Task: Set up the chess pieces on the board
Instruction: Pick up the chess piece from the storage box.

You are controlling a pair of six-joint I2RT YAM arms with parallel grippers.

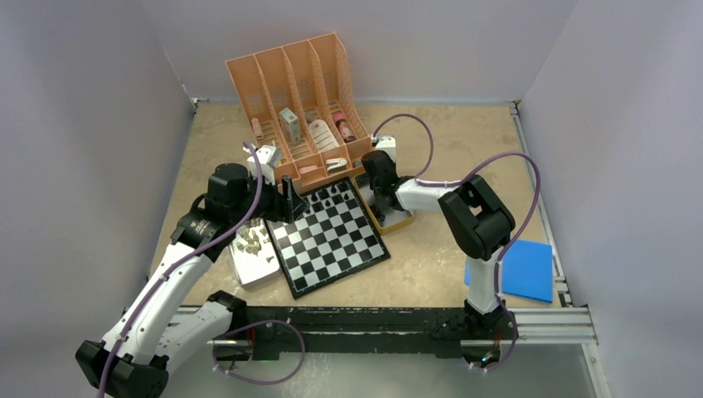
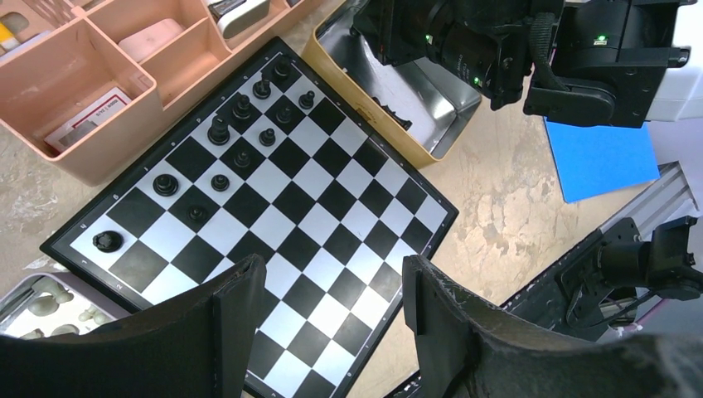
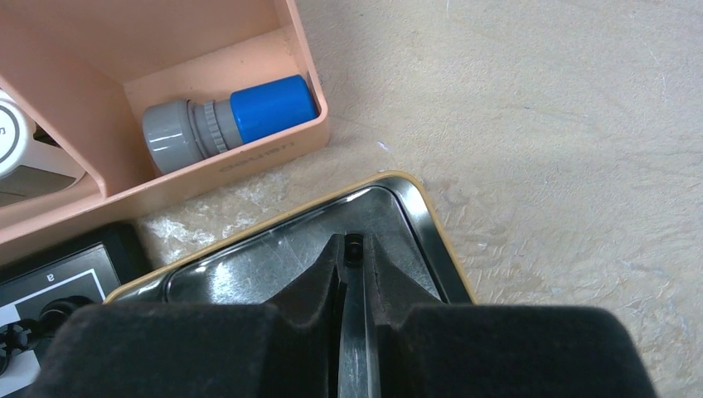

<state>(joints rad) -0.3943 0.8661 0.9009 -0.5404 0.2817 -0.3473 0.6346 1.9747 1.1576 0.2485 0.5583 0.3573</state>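
Pinching a black piece (image 3: 354, 245) in the tray (image 3: 433, 217), right gripper (image 3: 354, 252) was mid-pick; left gripper (image 2: 332, 272) hung spread; board (image 2: 332, 217) held several black pieces (image 2: 219, 130); beige pieces (image 1: 249, 241) sat off-board.

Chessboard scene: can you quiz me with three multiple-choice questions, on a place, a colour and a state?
1. The pale chess pieces lie: A in the tray left of the board; B on the board; C in the pink organizer.
2. Pieces standing on the board are: A red; B pale; C black.
3. The left end effector is: A shut on a piece; B open; C shut, empty.
Answers: 1 A, they sit in the tray; 2 C, only black pieces stand there; 3 B, its fingers stand apart.
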